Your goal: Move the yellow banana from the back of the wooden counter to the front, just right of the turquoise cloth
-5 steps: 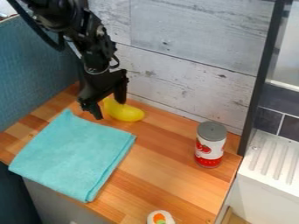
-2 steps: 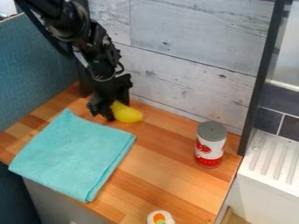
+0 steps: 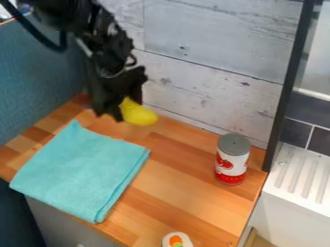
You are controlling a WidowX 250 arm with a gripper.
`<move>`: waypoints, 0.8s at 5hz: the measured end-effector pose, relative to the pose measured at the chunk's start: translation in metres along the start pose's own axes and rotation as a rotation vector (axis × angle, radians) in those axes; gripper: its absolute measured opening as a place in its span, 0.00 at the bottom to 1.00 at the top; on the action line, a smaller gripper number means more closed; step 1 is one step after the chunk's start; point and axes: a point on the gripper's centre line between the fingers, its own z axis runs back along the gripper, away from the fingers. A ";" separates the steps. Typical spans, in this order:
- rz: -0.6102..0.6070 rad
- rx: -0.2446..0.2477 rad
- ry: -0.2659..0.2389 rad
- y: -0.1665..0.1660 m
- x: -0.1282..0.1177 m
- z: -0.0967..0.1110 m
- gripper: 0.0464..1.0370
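And it's in my fingers (image 3: 128, 109)! I've got them closed on the smooth yellow thing (image 3: 140, 115), pinching one end of it, with the rounder end poking out toward the can side. A second ago it was lying on the desk (image 3: 184, 161) while my fingers stood spread around it; then they drew in, and now we're rising, the yellow thing coming up with me. It looks just clear of the wood, held in front of the pale plank wall (image 3: 213, 91). So the pick itself seems done, I'd judge, and the carrying part is under way. The grip is at one end only, so the free end could swing or slip if I rush; smooth and steady suits it.

Next out from me, the folded turquoise cloth (image 3: 80, 171) hasn't budged. Further along, the can (image 3: 232, 159) with its grey top stands upright, same spot as before. And farthest off, at the desk's front edge, the small white piece with orange and green on top (image 3: 176, 240) stays put too.
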 end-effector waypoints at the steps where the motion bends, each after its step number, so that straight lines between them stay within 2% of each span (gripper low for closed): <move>1: -0.125 -0.041 -0.020 -0.007 -0.019 0.045 0.58; 2: -0.367 -0.039 0.076 -0.003 -0.051 0.074 0.58; 3: -0.586 0.016 0.218 0.002 -0.085 0.080 0.58; 4: -0.691 0.063 0.334 0.009 -0.110 0.068 0.58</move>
